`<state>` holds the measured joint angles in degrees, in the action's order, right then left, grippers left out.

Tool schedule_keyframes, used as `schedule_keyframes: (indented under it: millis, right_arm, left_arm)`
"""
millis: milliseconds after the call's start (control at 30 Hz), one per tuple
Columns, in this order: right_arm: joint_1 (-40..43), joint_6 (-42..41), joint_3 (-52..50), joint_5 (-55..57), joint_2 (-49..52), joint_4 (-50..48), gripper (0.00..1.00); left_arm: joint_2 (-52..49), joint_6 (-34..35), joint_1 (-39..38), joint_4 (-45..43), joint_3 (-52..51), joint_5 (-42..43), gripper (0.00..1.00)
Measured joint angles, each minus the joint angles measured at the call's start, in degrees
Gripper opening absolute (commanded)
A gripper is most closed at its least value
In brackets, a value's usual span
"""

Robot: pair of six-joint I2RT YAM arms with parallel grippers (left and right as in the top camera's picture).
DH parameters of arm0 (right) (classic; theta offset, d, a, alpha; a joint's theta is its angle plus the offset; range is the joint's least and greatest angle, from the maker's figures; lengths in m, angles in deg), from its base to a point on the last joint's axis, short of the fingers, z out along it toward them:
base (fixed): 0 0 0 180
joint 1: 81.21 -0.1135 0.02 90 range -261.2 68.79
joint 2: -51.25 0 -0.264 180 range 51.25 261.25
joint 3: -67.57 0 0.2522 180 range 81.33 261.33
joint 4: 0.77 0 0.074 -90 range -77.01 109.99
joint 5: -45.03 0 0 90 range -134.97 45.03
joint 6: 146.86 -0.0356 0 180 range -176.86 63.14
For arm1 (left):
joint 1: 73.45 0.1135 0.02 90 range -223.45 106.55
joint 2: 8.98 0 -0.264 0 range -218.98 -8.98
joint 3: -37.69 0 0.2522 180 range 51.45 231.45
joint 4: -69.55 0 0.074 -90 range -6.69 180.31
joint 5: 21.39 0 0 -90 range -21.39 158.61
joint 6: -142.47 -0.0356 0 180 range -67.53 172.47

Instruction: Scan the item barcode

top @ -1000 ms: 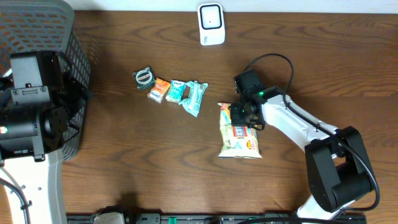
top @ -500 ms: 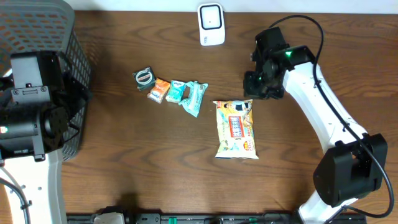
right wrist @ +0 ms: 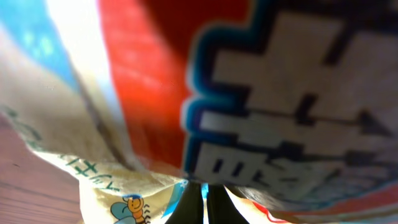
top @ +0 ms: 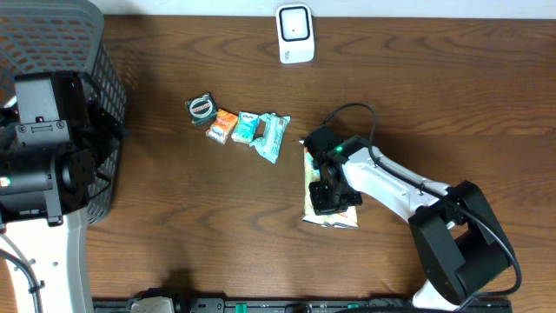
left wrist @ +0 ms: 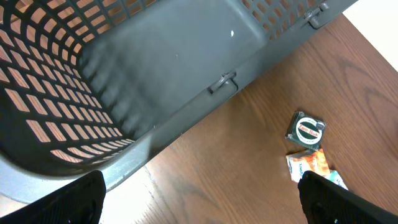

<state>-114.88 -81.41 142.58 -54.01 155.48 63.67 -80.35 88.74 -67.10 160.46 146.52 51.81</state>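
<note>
The snack bag (top: 330, 217) lies flat on the counter (top: 217, 226), right of the small packets (top: 248, 129). Our right claw (top: 326, 196) presses on it, fully closed. Our left claw (left wrist: 199, 202) gapes wide, empty, by the basket (left wrist: 155, 74).

"Zam-Buk" is legible on the small dark green packet; big characters on the snack bag (right wrist: 249, 93) (white, blue-edged, on red) are blurred.

Mock shop checkout on a wood-grain table (top: 191, 235): a white barcode scanner (top: 295, 33), a grey shopping basket (top: 52, 26), and small packaged goods (top: 246, 128) laid in a row.
</note>
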Motion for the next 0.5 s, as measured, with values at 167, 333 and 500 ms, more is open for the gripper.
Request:
schedule_keyframes:
  millis: [167, 333, 500]
  right_arm:
    - [2.84, -0.7, 4.55, -0.52, 0.76, 1.44, 0.01]
    - [9.16, 1.44, 18.03, -0.2, 1.14, 9.77, 0.01]
    - [10.95, 2.64, 19.32, 2.34, 1.09, 10.12, 0.01]
  left_arm:
    - [0.0, 0.0, 0.0, 0.02, 0.0, 0.0, 0.98]
    - [0.0, 0.0, -0.02, 0.02, 0.0, 0.0, 0.97]
    - [0.0, 0.0, 0.0, 0.02, 0.0, 0.0, 0.98]
